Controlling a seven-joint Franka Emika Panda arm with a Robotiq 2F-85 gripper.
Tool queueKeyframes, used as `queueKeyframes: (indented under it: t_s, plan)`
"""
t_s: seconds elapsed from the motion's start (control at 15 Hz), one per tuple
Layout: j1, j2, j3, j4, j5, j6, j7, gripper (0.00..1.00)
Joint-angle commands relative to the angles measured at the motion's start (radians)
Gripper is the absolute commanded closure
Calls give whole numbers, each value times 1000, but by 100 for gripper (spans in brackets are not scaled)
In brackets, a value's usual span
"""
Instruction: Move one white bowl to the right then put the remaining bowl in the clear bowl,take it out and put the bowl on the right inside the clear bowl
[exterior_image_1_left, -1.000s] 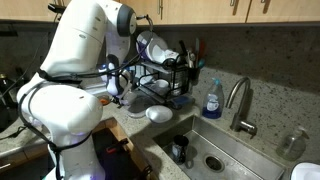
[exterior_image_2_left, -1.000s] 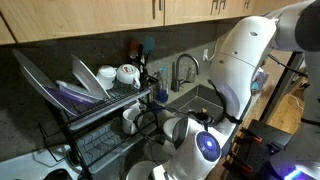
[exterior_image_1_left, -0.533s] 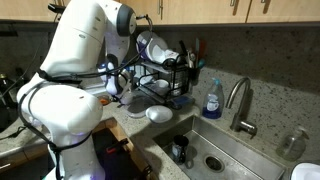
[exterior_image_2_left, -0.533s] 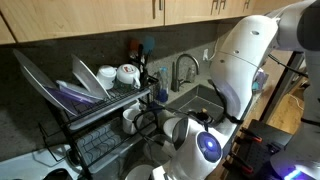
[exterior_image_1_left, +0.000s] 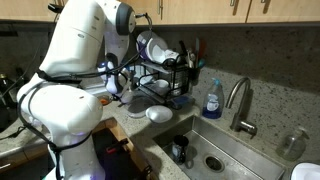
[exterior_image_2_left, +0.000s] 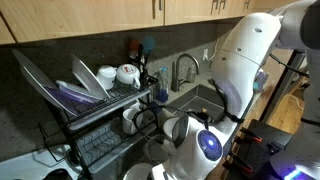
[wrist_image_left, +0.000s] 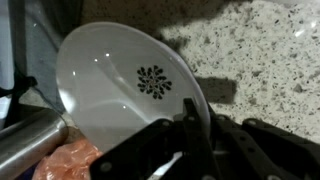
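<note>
In the wrist view the jaws stood clenched on the lower rim of a round white bowl with a black flower-like mark in its middle. The bowl was tilted and filled the left and centre of the frame. A speckled grey stone counter showed behind it at the upper right. At the lower left lay a shiny metal cylinder and something orange and crinkled (too blurred to name).

In an exterior view the white robot arm took up the left of the frame and the jaws showed just right of its big links. A second round white bowl sat upright on the counter in the centre, below a black wire dish rack and near the steel sink. A blue soap bottle stood right of the rack, beside the curved metal faucet.
</note>
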Motion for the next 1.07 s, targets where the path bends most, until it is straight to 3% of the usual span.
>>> queueKeyframes:
  t_s: [0.0,0.67,1.0]
  plan:
    - [-21,-110,8,-58,2,18,25,97]
    - [-87,-353,-12,-201,-49,83,211,96]
    - [-138,-434,-27,-266,-129,142,352,96]
